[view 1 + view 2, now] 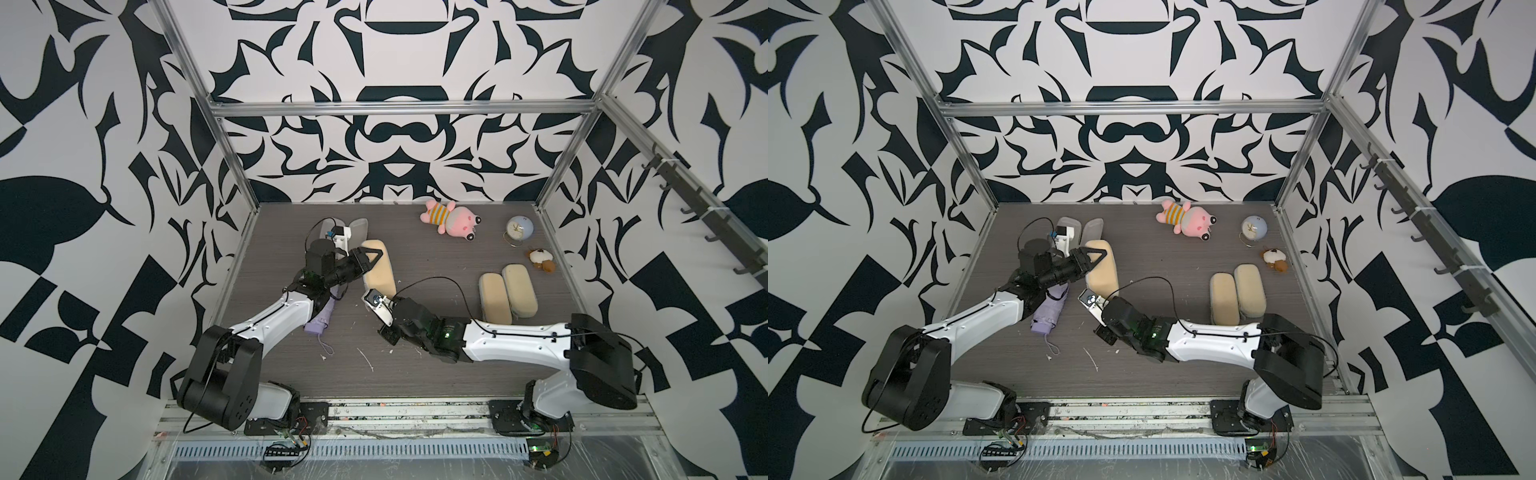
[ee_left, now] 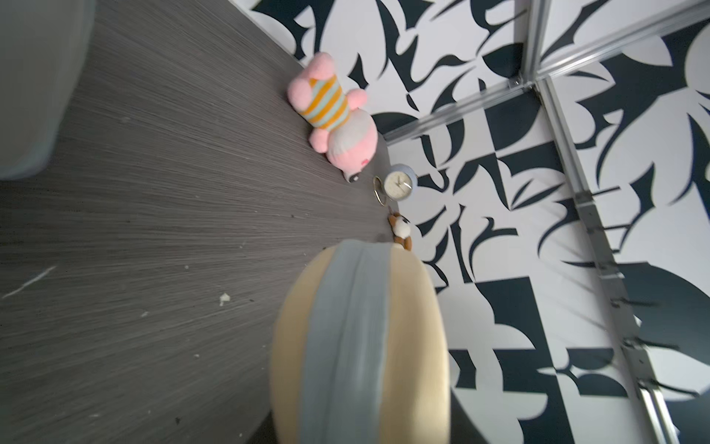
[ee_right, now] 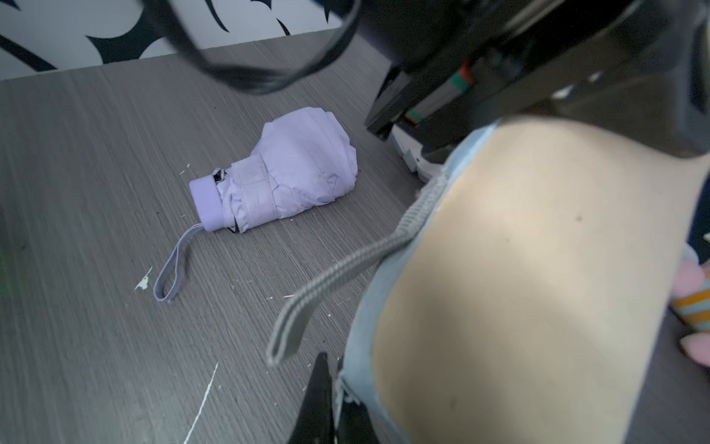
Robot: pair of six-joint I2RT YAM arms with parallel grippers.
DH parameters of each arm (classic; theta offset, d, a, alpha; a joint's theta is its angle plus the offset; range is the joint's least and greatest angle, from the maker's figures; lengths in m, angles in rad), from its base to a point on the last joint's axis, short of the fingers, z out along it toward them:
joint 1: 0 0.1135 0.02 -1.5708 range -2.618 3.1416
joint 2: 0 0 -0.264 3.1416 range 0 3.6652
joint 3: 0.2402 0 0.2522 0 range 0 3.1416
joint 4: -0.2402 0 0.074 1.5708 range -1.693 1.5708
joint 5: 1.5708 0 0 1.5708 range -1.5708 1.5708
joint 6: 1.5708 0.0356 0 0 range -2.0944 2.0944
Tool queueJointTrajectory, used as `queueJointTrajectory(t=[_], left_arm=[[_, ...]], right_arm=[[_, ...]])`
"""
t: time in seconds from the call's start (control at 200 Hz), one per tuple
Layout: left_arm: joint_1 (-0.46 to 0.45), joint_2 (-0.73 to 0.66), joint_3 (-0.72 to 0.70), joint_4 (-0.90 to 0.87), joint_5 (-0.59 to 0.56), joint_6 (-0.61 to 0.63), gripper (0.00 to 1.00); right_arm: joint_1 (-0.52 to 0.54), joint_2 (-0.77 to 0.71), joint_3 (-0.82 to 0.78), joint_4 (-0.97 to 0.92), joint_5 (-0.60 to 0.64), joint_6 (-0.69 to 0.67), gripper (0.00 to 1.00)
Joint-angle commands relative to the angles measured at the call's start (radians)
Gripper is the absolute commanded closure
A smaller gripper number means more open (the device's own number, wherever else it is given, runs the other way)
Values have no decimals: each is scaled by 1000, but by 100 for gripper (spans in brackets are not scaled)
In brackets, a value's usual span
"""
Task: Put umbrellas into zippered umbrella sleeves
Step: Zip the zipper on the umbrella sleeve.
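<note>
You have the grey wood-grain surface (image 1: 415, 374) carrying everything; your left arm (image 1: 274, 316) reaches from the near left corner toward the far left, and your right arm (image 1: 511, 343) lies across the near right, pointing leftward; between their ends, left of centre, the beige sleeve (image 1: 380, 270) runs from near to far; your left tool (image 1: 371, 258) is clamped across its far end, and the left wrist view shows the sleeve's grey-blue zip band (image 2: 349, 338) facing that camera; your right tool (image 3: 334, 407) sits at the sleeve's near end with its fingers together against the zip edge, though you cannot tell whether anything thin is pinched there; two shut beige sleeves (image 1: 494, 299) lie touching side by side right of centre, just beyond the right arm; an open sleeve (image 1: 1093, 229) lies at the far left behind the left wrist, pale lining up; the lavender umbrella (image 1: 1050, 309) lies folded on the bare surface at the near left, its far end under the left arm, outside every sleeve and apart from the beige one; a pink plush toy (image 1: 451, 218) lies far centre; a small round clock (image 1: 519, 230) stands to its right; a little brown-and-white plush (image 1: 540, 259) lies nearer, by the right wall; a grey strap (image 3: 345, 265) hangs from the beige sleeve's zip edge; the umbrella's lavender wrist strap (image 3: 173, 269) trails loose on the surface.
</note>
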Motion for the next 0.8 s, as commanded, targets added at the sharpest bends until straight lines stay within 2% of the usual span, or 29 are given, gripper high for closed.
queueJointTrajectory(t=[0.0, 0.075, 0.19, 0.27, 0.305, 0.36, 0.45, 0.545, 0.575, 0.63, 0.7, 0.795], left_arm=[[-115, -7, -5, 278, -394, -10, 100], [-175, 9, -43, 344, -454, -22, 100], [-219, 32, -92, 421, -461, -84, 100], [-240, 11, -122, 436, -470, -79, 100], [-240, -7, -128, 421, -457, -71, 100], [-239, -29, -129, 383, -434, -52, 100], [-226, -35, -111, 318, -358, -34, 100], [-225, -6, -111, 339, -306, -46, 100], [-221, 1, -116, 344, -299, -49, 100], [-192, 6, -118, 343, -280, -60, 100], [-131, 3, -112, 333, -242, -82, 100], [-53, 16, -81, 299, -180, -95, 100]], right_arm=[[107, 6, 123, 271, -187, 119, 100], [106, 32, 154, 331, -178, 150, 100], [66, 46, 167, 403, -133, 236, 100], [-21, 52, 171, 368, -184, 428, 100], [-50, 48, 139, 408, -193, 493, 100], [-79, 28, 90, 462, -225, 522, 100], [-106, -17, 71, 409, -244, 524, 100], [-134, -46, 53, 391, -261, 555, 100], [-148, -54, 53, 368, -281, 582, 92], [-174, -82, 35, 328, -335, 629, 72], [-210, -147, -8, 241, -391, 667, 54], [-282, -270, -72, 42, -417, 649, 44]])
